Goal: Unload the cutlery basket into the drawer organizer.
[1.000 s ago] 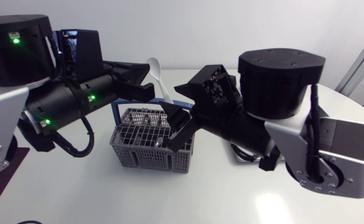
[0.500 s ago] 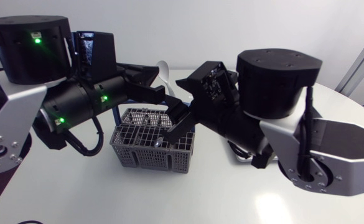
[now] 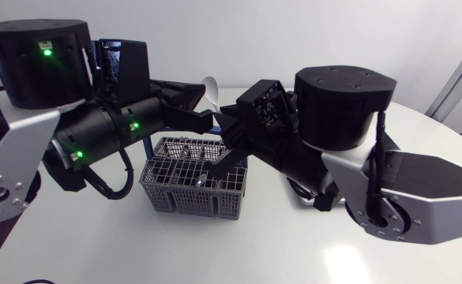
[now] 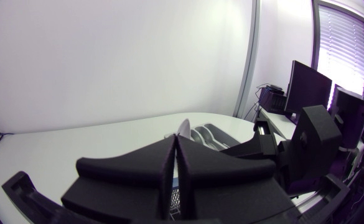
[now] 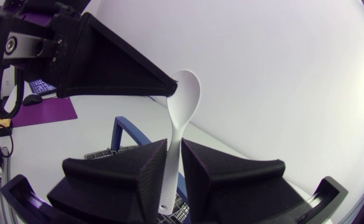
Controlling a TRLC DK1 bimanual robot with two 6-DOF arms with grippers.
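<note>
White spoon (image 5: 185, 99) held upright above the basket (image 3: 191, 185).
The right gripper (image 5: 172, 168) grips the spoon by its handle, one finger on each side. The left gripper (image 4: 174, 155) has its fingers pressed together, with the tip right at the spoon's bowl.

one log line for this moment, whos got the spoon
state: white spoon upright above cutlery basket | right tool: shut on handle | left tool: shut on nothing, tip near bowl
</note>
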